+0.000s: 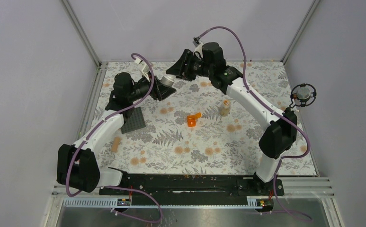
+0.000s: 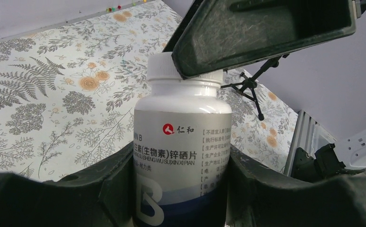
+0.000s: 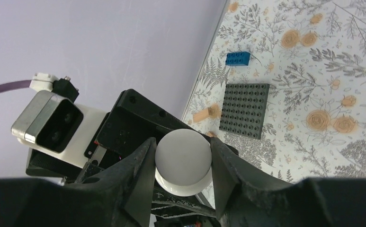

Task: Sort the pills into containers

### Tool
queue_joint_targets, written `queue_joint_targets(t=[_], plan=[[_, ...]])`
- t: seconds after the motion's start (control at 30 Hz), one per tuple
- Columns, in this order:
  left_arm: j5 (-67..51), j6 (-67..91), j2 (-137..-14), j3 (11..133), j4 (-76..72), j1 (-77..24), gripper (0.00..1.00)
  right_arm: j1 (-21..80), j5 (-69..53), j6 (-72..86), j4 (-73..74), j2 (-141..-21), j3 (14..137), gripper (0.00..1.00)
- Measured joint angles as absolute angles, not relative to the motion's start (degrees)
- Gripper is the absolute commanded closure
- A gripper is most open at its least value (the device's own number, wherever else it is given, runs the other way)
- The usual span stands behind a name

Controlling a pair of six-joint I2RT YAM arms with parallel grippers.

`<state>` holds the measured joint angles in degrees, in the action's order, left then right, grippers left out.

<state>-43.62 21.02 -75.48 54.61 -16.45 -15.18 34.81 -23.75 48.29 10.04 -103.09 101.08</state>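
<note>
- Your left hand [image 1: 163,88] holds the white bottle [image 2: 181,142] by its body, with 1 finger on each side of the printed label. It holds the bottle above the far left part of the floral tabletop [image 1: 209,142].
- Your right hand [image 1: 181,70] meets the bottle from the right. Its 2 fingers [image 3: 138,175] press on opposite sides of the white cap [image 3: 183,153], which sits on the bottle's neck.
- The orange box [image 1: 192,120] rests near the middle of the tabletop with its hinged lid open.
- The tan bottle [image 1: 224,109] stands upright to the right of the orange box, apart from it.
- The dark grey studded plate [image 1: 133,119] lies flat on the left side, beside your left arm.
- A small tan cylinder [image 1: 116,144] lies on its side nearer to you than the plate.
- The blue brick [image 3: 237,58] shows only in the right wrist view, near the plate and close to the tabletop's edge.
</note>
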Motion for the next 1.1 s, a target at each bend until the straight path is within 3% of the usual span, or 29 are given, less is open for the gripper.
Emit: queue_joint_targets(t=[0.23,0.47,0.5,0.53,0.57,0.6,0.67,0.83,1.1], plan=[[-46.15,21.04,-75.48,54.63,-16.67,-15.46,1.00,33.76,-29.47,38.94,3.44,-100.36,95.88,1.00],[-60.20,32.34,-76.05,53.63,-29.54,-16.03,1.00,30.30,-48.16,35.66,-18.06,-93.60,82.98,0.99],[-61.98,35.77,-76.66,53.19,-34.17,-16.05,1.00,30.06,-50.00,35.99,-21.32,-93.03,81.93,0.76],[-63.20,38.87,-77.30,52.84,-38.48,-16.08,1.00,29.93,-50.76,36.05,-22.92,-92.71,81.49,0.45],[-63.75,41.21,-77.91,52.66,-41.65,-16.05,1.00,29.87,-50.78,36.23,-23.92,-92.31,81.12,0.27],[-64.03,43.77,-78.67,52.47,-45.08,-16.05,1.00,29.87,-50.26,36.32,-24.27,-91.92,80.90,0.17],[-63.29,47.11,-79.83,52.34,-49.93,-15.92,1.00,29.89,-48.34,36.25,-22.46,-91.18,80.71,0.10],[-58.04,45.74,-79.92,52.34,-49.34,-15.68,1.00,30.61,-38.04,37.17,-13.15,-91.09,82.65,0.09],[-46.26,28.49,-77.97,53.56,-28.73,-20.27,1.00,32.45,-25.96,41.69,7.07,-97.58,98.50,0.14]])
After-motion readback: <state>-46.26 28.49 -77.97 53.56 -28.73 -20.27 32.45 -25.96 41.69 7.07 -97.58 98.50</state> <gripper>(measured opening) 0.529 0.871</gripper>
